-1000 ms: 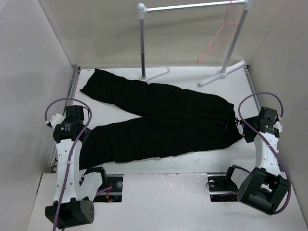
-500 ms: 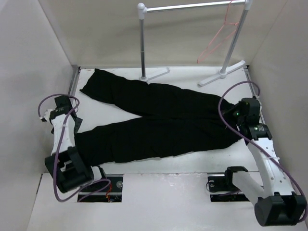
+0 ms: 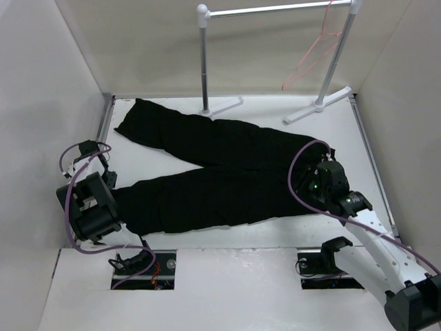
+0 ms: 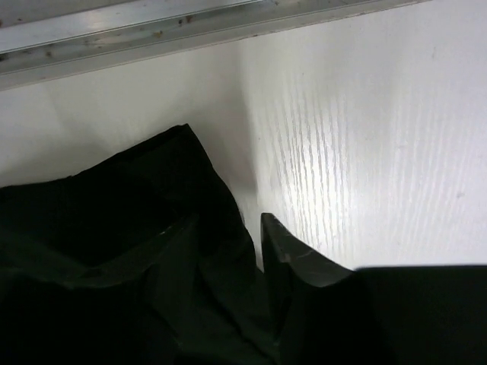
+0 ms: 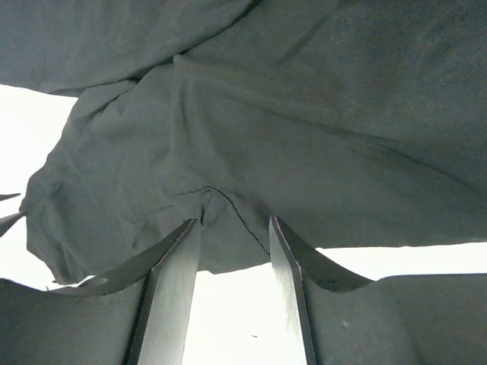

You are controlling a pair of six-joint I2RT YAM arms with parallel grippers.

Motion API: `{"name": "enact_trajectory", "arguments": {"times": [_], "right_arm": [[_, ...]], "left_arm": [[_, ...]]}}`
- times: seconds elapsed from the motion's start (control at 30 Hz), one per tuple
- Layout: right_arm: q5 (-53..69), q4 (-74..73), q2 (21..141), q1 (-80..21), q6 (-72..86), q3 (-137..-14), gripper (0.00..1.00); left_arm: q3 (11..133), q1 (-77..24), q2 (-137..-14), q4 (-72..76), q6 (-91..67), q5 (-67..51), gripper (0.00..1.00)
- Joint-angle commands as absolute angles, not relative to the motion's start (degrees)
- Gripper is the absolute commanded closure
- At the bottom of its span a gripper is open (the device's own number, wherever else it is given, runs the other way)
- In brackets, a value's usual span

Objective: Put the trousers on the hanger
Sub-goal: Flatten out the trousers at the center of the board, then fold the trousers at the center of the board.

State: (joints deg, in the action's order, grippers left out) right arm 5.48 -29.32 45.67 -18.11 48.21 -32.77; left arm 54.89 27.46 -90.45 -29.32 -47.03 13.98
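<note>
The black trousers [image 3: 227,172] lie flat across the table, waist to the right and both legs running left. The pink-orange hanger [image 3: 311,55] hangs on the rack's bar at the back right. My left gripper [image 3: 105,183] is low at the cuff end of the near leg. In the left wrist view it [image 4: 226,220] is open, with black fabric [image 4: 114,251] lying between the fingers. My right gripper [image 3: 306,189] is over the waist end. In the right wrist view it [image 5: 232,222] is open, fingertips at the fabric's edge [image 5: 228,152], with nothing held.
The white-and-silver garment rack [image 3: 204,62] stands at the back, its T-shaped feet [image 3: 317,105] on the table. A metal rail [image 4: 190,26] borders the table's left edge, close to my left gripper. White walls enclose the left, back and right sides.
My right arm has swung left from the table's right edge onto the waist of the trousers. My left arm has folded back and dropped down to the near leg's cuff.
</note>
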Motion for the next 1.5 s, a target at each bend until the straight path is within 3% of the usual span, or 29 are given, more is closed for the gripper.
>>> {"name": "enact_trajectory", "arguments": {"times": [0.0, 0.07, 0.13, 0.3, 0.43, 0.53, 0.67, 0.9, 0.97, 1.13, 1.47], "right_arm": [[5.98, -26.28, 43.86, -18.59, 47.2, -32.26, 0.51], [5.89, -26.72, 43.24, -17.62, 47.28, -31.56, 0.48], [5.54, -27.51, 43.07, -16.66, 47.37, -30.94, 0.44], [3.43, -29.79, 42.72, -14.64, 47.72, -29.44, 0.41], [-0.17, -32.07, 42.01, -12.97, 48.6, -30.06, 0.37], [-1.58, -33.74, 42.01, -10.42, 48.69, -30.76, 0.35], [-4.39, -37.25, 41.13, -5.94, 49.48, -31.38, 0.37], [-6.51, -42.54, 41.57, 3.99, 52.47, -32.08, 0.6], [-7.03, -42.45, 42.45, 4.96, 52.73, -31.73, 0.58], [-6.33, -39.56, 46.31, 6.9, 52.82, -30.24, 0.45], [-3.78, -32.62, 51.76, 9.71, 53.26, -26.37, 0.43]], "left_arm": [[56.34, 27.91, -92.1, -26.63, -47.55, 14.15, 0.73], [57.56, 28.17, -93.86, -26.72, -47.55, 14.15, 0.89], [60.19, 28.08, -94.74, -27.33, -47.81, 14.15, 0.97], [69.06, 26.07, -92.99, -27.77, -47.99, 17.65, 0.99], [75.66, 24.83, -97.01, -31.01, -46.85, 21.09, 0.92], [78.65, 24.13, -101.94, -35.58, -46.5, 19.69, 0.72], [74.37, 20.45, -97.93, -35.6, -46.67, 21.35, 0.58], [57.5, 16.04, -77.63, -34.8, -48.95, 21.45, 0.55], [53.37, 18.49, -73.5, -36.29, -49.39, 18.65, 0.54], [43.87, 27.37, -66.37, -39.37, -49.57, 12.92, 0.54], [36.39, 32.21, -70.04, -32.27, -52.65, 11.16, 0.54]]}}
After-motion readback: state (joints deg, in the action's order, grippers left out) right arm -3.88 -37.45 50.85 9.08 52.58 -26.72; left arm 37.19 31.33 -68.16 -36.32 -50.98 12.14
